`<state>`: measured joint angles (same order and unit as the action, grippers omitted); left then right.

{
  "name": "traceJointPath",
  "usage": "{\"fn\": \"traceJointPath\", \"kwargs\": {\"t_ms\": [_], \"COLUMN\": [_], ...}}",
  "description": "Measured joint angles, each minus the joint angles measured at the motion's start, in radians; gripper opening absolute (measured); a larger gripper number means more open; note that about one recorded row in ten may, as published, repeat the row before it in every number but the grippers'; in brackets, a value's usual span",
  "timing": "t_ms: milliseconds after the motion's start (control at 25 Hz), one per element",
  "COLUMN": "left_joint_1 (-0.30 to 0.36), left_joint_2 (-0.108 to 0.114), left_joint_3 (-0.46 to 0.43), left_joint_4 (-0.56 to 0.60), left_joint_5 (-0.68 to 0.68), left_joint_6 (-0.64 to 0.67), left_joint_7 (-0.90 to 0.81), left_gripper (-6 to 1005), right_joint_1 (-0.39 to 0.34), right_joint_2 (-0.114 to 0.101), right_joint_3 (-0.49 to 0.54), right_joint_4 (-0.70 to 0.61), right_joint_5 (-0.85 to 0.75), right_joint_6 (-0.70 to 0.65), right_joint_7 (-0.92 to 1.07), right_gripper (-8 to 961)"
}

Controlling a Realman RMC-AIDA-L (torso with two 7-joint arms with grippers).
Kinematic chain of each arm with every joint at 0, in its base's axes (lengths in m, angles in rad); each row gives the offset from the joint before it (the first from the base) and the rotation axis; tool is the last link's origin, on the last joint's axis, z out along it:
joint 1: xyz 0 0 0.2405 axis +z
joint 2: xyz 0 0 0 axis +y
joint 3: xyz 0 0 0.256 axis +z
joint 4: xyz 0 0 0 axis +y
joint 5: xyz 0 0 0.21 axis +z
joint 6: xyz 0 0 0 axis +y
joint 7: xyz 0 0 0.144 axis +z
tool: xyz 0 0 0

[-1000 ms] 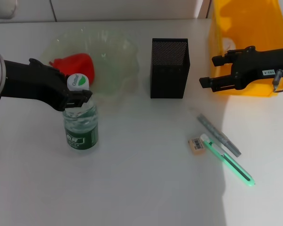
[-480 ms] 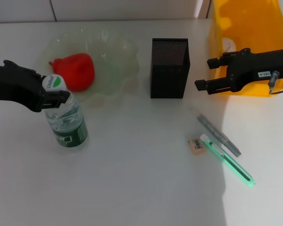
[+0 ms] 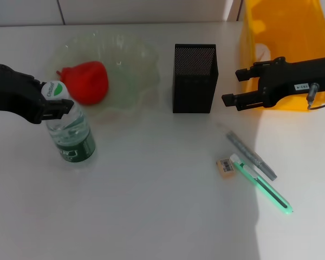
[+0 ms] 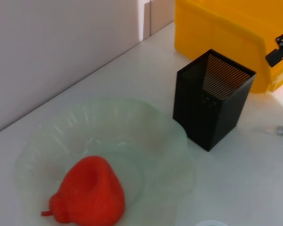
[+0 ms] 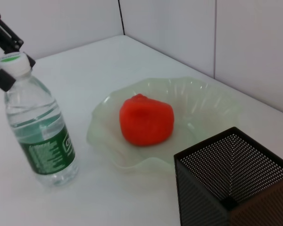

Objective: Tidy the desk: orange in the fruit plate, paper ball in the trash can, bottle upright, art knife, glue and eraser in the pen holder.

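Note:
The bottle (image 3: 71,132) stands about upright on the table, in front of the fruit plate (image 3: 135,65). My left gripper (image 3: 56,96) is shut on its neck under the white cap; it also shows in the right wrist view (image 5: 8,56) around the bottle (image 5: 40,136). The orange (image 3: 86,81) lies in the plate. The pen holder (image 3: 195,78) stands mid-table. My right gripper (image 3: 233,86) is open and empty between the pen holder and the trash can (image 3: 284,49). The eraser (image 3: 226,166), green art knife (image 3: 262,185) and grey glue stick (image 3: 252,155) lie at the front right. The paper ball is out of view.
The left wrist view shows the orange (image 4: 87,197) in the plate (image 4: 172,150), the pen holder (image 4: 212,106) and the trash can (image 4: 226,33) behind it. White wall panels run along the table's far edge.
My left gripper has carried the bottle to the left and a little farther from me, still held at the neck. My right gripper has shifted slightly left toward the pen holder.

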<state>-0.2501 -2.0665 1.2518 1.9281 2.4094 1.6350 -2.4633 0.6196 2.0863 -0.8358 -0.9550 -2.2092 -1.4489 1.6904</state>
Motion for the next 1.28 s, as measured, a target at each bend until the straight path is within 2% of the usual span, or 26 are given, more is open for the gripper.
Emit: {"fn": "traceJointPath", "kwargs": {"t_ms": [440, 800, 1200, 1280], "left_joint_1": [-0.005, -0.048, -0.059, -0.065], "left_joint_2": [-0.002, -0.003, -0.001, 0.000], "left_joint_3": [0.006, -0.003, -0.026, -0.032], "left_joint_4": [-0.024, -0.082, -0.077, -0.076], "left_joint_5": [0.021, 0.018, 0.021, 0.021], "left_joint_6": [-0.044, -0.049, -0.043, -0.040], "left_joint_7": [0.000, -0.021, -0.040, -0.040], "left_gripper": [456, 458, 460, 552], "right_joint_1": [0.000, -0.003, -0.003, -0.004], "right_joint_2": [0.000, -0.001, -0.003, -0.003], "right_joint_3": [-0.009, -0.009, -0.011, -0.011], "right_joint_4": [-0.003, -0.004, -0.004, -0.012], "right_joint_5": [0.000, 0.000, 0.000, 0.000], "right_joint_6": [0.005, -0.002, -0.003, -0.004], "right_joint_7": [0.002, 0.002, 0.002, 0.002], "right_gripper": [786, 787, 786, 786]}}
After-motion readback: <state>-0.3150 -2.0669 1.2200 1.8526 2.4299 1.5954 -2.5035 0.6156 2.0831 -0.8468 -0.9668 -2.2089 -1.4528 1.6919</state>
